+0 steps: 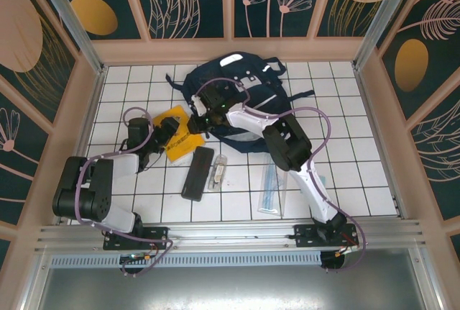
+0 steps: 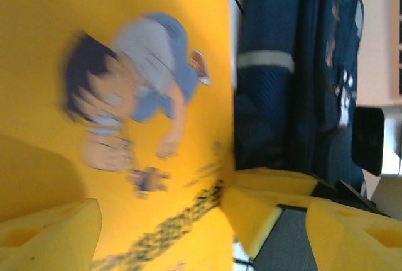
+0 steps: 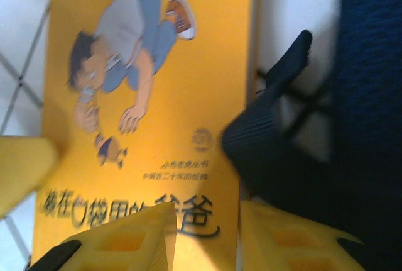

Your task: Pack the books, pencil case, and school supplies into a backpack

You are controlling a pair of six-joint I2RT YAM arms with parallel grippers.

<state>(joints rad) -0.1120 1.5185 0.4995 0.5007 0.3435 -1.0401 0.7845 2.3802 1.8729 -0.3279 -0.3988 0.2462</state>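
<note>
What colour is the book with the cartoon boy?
Yellow-orange book, clearest in the right wrist view.

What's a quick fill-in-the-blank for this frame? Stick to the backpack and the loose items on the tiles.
1. The backpack is ____ in colour.
2. In the top view, the book with the cartoon boy on its cover lies to the ____ of the backpack.
3. In the top view, the clear tube lies immediately ____ of the black pencil case.
Missing words: navy blue; left; right.
</note>
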